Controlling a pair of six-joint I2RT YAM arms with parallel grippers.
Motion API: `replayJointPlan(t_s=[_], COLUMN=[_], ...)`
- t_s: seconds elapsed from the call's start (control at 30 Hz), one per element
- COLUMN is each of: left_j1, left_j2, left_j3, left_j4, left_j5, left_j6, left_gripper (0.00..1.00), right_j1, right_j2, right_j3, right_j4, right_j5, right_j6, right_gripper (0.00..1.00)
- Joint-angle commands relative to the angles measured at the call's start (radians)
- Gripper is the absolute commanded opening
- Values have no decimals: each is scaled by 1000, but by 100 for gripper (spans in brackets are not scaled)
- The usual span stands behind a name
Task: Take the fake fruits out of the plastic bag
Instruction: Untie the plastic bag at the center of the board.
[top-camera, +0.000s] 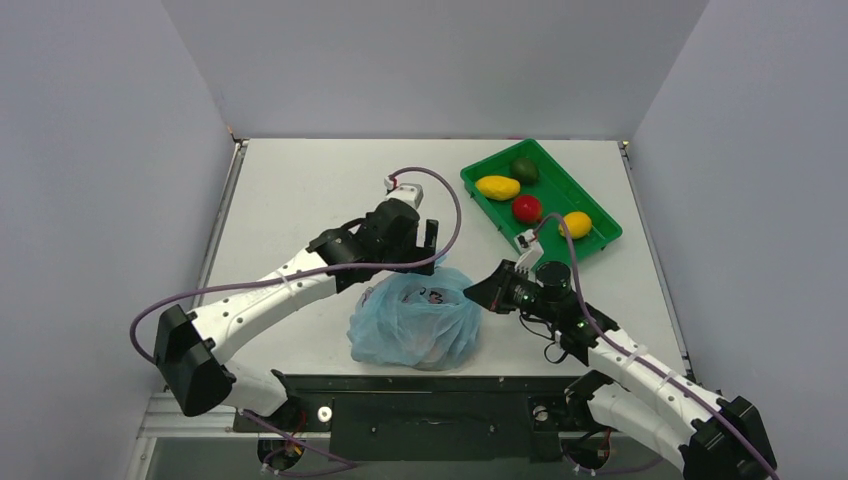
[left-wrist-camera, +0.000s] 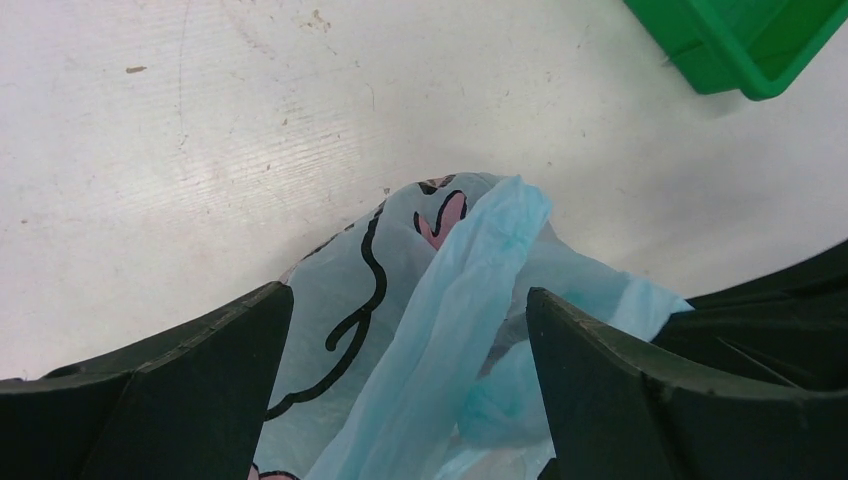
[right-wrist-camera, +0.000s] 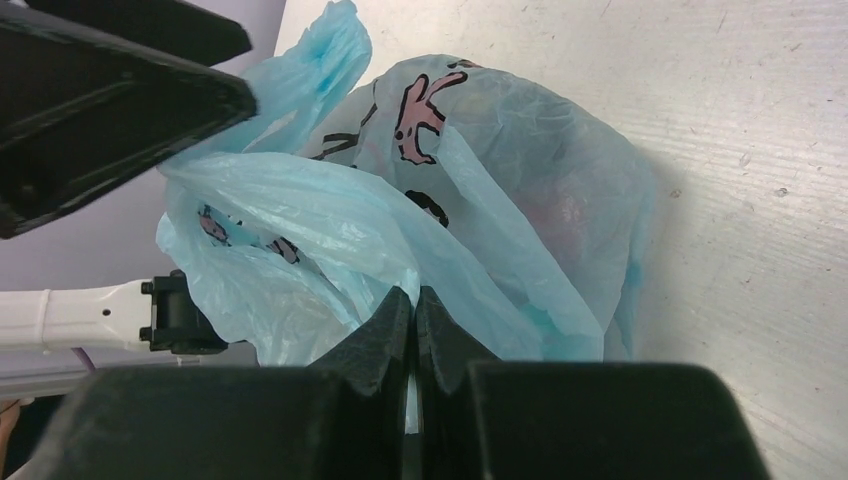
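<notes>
The light-blue plastic bag (top-camera: 415, 322) sits crumpled near the table's front edge, between the two arms. My left gripper (top-camera: 424, 247) hangs open over its far side; in the left wrist view a twisted strip of the bag (left-wrist-camera: 470, 300) stands loose between the spread fingers (left-wrist-camera: 200, 370). My right gripper (top-camera: 480, 294) is shut on the bag's right edge, with a sliver of film pinched between its fingertips (right-wrist-camera: 413, 292). Fake fruits show only as dim pinkish and dark shapes (right-wrist-camera: 565, 205) through the film. A red fruit (top-camera: 527, 208) lies in the green tray (top-camera: 578, 187).
The green tray at the back right also holds two yellow fruits (top-camera: 498, 187) (top-camera: 576, 224) and a dark green one (top-camera: 525, 169); its corner (left-wrist-camera: 740, 40) shows in the left wrist view. Grey walls close the table on three sides.
</notes>
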Motion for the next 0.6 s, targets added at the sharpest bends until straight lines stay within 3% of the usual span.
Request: replayJointPlan(t_s=[0.0, 0.2, 0.33, 0.43, 0.47, 0.5, 0.57], left_j1=[15, 17, 16, 17, 17, 17, 17], left_j2=[43, 79, 44, 7, -17, -29, -76], left_j3=[57, -15, -64, -87, -102, -109, -135], left_j4=[59, 174, 212, 214, 214, 210, 207], left_j5=[44, 179, 194, 177, 173, 155, 125], left_j6=[15, -27, -43, -44, -48, -52, -69], left_gripper=[85, 81, 67, 45, 42, 31, 19], right_j1=[-1, -1, 0, 5, 7, 16, 43], right_j2=[-34, -46, -48, -44, -47, -50, -67], right_j3=[16, 12, 15, 36, 42, 58, 84], right_j4=[1, -26, -40, -102, -120, -159, -224], right_j5=[2, 4, 10, 26, 45, 56, 119], right_j6=[-22, -47, -64, -104, -128, -143, -186], right_gripper=[0, 0, 0, 0, 0, 0, 7])
